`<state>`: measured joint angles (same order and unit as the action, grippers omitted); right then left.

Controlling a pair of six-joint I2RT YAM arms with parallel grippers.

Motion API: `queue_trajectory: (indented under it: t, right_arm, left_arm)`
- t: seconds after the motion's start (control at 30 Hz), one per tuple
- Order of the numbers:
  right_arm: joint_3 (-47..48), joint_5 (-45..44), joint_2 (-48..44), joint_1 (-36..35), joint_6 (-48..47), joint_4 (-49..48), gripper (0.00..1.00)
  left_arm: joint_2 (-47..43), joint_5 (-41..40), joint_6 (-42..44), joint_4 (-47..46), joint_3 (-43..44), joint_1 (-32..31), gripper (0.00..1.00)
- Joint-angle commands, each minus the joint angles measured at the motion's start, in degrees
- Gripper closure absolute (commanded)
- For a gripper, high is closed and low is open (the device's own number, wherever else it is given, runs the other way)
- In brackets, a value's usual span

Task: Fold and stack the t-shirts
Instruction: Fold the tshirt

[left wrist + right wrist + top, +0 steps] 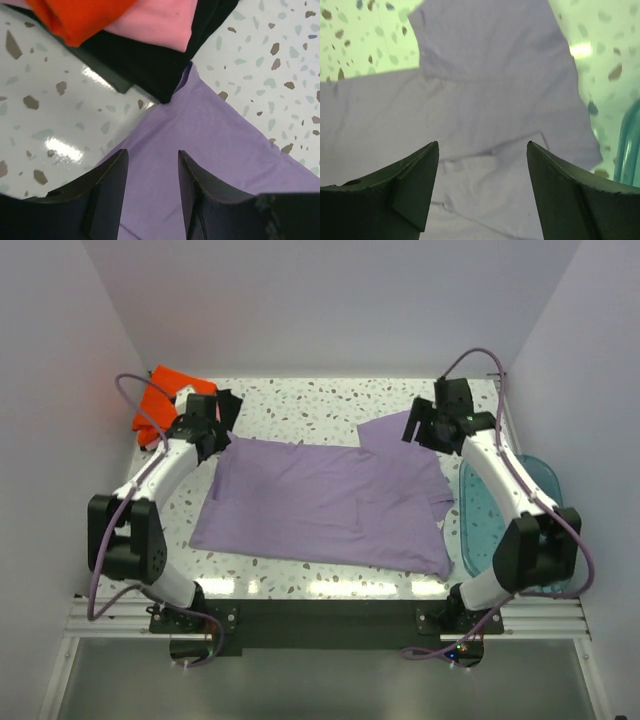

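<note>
Dark fingers of the left gripper are seen closest, spread apart with nothing pinched; lavender cloth lies directly beneath the gap. The right gripper is likewise spread and unloaded, hanging over a sleeve.

- The large lavender-purple short-sleeved t-shirt is laid out flat at table centre, unfolded. Its long axis runs 9 to 3 o'clock in the top view, and the sleeves appear to lie toward 3.
- The shirt's 10 o'clock corner is covered by the left gripper, the sleeve at 1 o'clock by the right. Each arm is judged nearer its own end, so a two-handed fold toward 6 o'clock seems favoured.
- A stack is noted at 10 o'clock of the table: bright orange folded shirt on top, pink folded shirt under it, black folded shirt lowest. The black corner meets the lavender tip.
- The translucent teal plastic bin lies at 3 o'clock, just beside the shirt's edge. No contents can be made out, and part of it is hidden by the right arm.
- The speckled terrazzo table shows at 12 o'clock.
</note>
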<state>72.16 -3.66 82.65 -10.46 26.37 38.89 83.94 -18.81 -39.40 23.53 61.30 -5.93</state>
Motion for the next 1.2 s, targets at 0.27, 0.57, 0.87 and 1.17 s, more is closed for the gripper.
queue_trajectory:
  t: [0.27,0.57,0.87,1.17]
  right_arm:
    - [18.89,-2.31,18.94,1.05,-7.3,-9.19,0.27]
    - [20.74,-0.73,25.27,2.2,-7.04,-11.74,0.28]
    - [19.86,0.06,26.59,2.28,-7.12,-12.97,0.29]
    - [18.72,0.76,26.77,2.29,-7.03,-13.76,0.29]
  left_arm:
    - [28.1,-12.47,15.84,0.98,31.06,-7.6,0.52]
    - [39.71,-18.19,15.23,6.09,39.34,-8.3,0.6]
    - [43.59,-21.71,13.47,6.53,40.13,-8.3,0.62]
    - [46.22,-22.32,13.65,7.5,42.24,-8.3,0.62]
